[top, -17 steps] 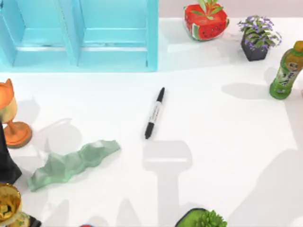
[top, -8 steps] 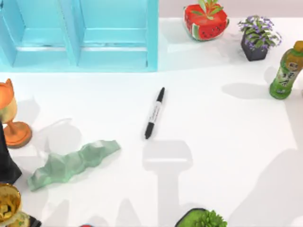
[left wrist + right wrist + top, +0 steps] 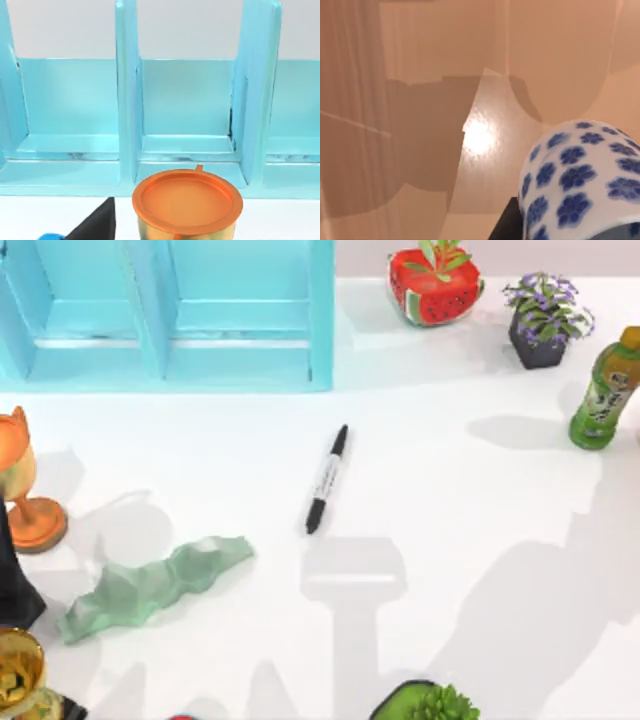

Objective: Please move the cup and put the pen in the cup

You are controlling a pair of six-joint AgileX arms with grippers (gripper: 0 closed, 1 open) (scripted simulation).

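The pen [image 3: 326, 480], slim and black with a white label band, lies at a slant on the white table near its middle, with nothing touching it. The cup [image 3: 580, 185], white with blue flowers, sits close up in the right wrist view, off the table with tan floor behind it. A dark finger [image 3: 506, 226] of my right gripper rests against its side, shut on it. My left arm is parked over the orange goblet [image 3: 187, 200] at the table's left edge.
A blue shelf unit [image 3: 170, 315] fills the back left. The orange goblet [image 3: 25, 490], a black object [image 3: 12, 580] and a gold goblet [image 3: 18, 675] line the left edge, by a mint-green rock shape [image 3: 150, 585]. A watermelon planter [image 3: 433, 285], flower pot [image 3: 545, 320], green bottle [image 3: 607, 390] and front plant [image 3: 430, 702] also stand here.
The large shadow on the right side of the table has spread leftward and upward. The pen and the other objects have not moved.
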